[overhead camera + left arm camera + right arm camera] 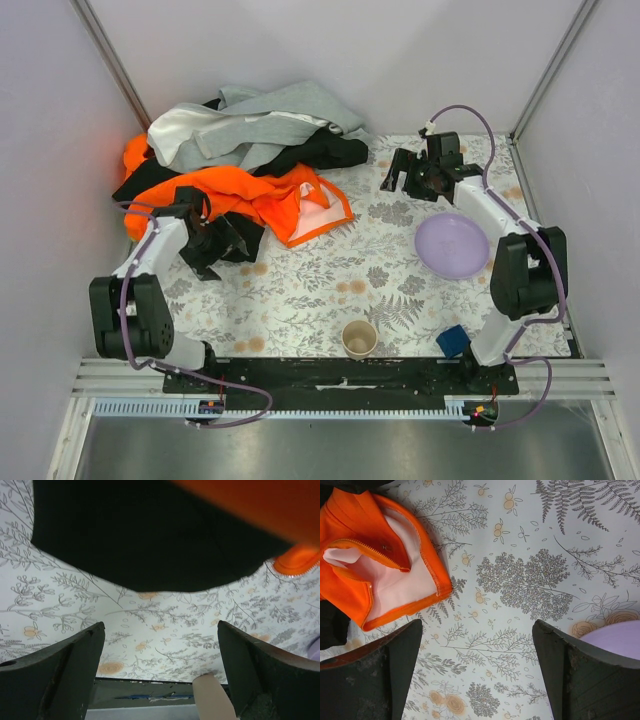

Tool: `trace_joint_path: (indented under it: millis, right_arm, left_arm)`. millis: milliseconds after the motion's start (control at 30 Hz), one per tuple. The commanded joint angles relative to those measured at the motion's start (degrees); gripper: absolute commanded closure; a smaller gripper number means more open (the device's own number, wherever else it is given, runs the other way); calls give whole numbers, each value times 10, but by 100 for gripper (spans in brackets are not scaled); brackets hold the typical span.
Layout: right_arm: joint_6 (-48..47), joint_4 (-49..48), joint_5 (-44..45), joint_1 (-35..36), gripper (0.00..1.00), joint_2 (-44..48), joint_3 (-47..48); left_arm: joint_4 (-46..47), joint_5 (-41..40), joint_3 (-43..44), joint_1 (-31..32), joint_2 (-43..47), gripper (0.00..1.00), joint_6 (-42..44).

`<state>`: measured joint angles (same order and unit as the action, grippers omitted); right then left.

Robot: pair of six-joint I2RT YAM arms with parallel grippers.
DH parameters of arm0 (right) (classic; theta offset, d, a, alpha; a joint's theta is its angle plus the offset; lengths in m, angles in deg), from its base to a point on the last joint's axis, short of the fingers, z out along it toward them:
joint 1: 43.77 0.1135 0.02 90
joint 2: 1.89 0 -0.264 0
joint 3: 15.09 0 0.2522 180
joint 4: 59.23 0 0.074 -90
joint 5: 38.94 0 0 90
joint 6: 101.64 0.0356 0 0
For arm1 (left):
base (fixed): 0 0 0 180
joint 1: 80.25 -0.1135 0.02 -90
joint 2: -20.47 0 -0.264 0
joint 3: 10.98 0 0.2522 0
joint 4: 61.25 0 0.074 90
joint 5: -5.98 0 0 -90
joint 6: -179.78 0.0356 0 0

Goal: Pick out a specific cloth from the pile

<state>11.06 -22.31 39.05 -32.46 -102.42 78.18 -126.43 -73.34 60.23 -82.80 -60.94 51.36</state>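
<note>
The pile [240, 160] fills the table's far left: a grey garment [280, 110], white and black pieces, and an orange garment [255, 195] with white trim in front. The cloth is hidden or out of view. My left gripper [228, 243] hovers open at the pile's near edge. In the left wrist view it [160, 627] holds nothing, with black fabric [145, 535] just ahead of the fingers. Right of the pile my right gripper [398, 172] stands open over bare tablecloth. In the right wrist view it [476, 625] is empty, and the orange garment's corner [380, 560] lies up and to the left.
A purple plate [455, 245] sits at the right, under the right arm. A paper cup [359, 338] stands near the front edge, with a small blue thing [452, 340] to its right. White walls enclose the floral tablecloth [330, 290] on three sides.
</note>
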Motion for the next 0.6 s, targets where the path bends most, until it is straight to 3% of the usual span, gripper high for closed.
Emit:
trace_joint_path:
  millis: [0, 167, 267, 367, 567]
  right_arm:
    - [-11, -11, -13, 0, 2, 41, -7]
    - [-11, -12, -21, 0, 2, 53, -20]
    - [-13, -11, -21, -1, 2, 67, -30]
    - [-18, -12, -22, -1, 2, 81, -37]
    - [-15, -10, -21, 0, 2, 97, -49]
  left_arm:
    - [76, -43, 22, -3, -43, 1, -16]
    - [131, -34, 69, 1, -127, 5, -4]
    - [160, -9, 98, 3, -163, 18, -4]
    - [194, 42, 131, 12, -164, 39, -1]
    - [238, 58, 201, 36, -154, 55, 28]
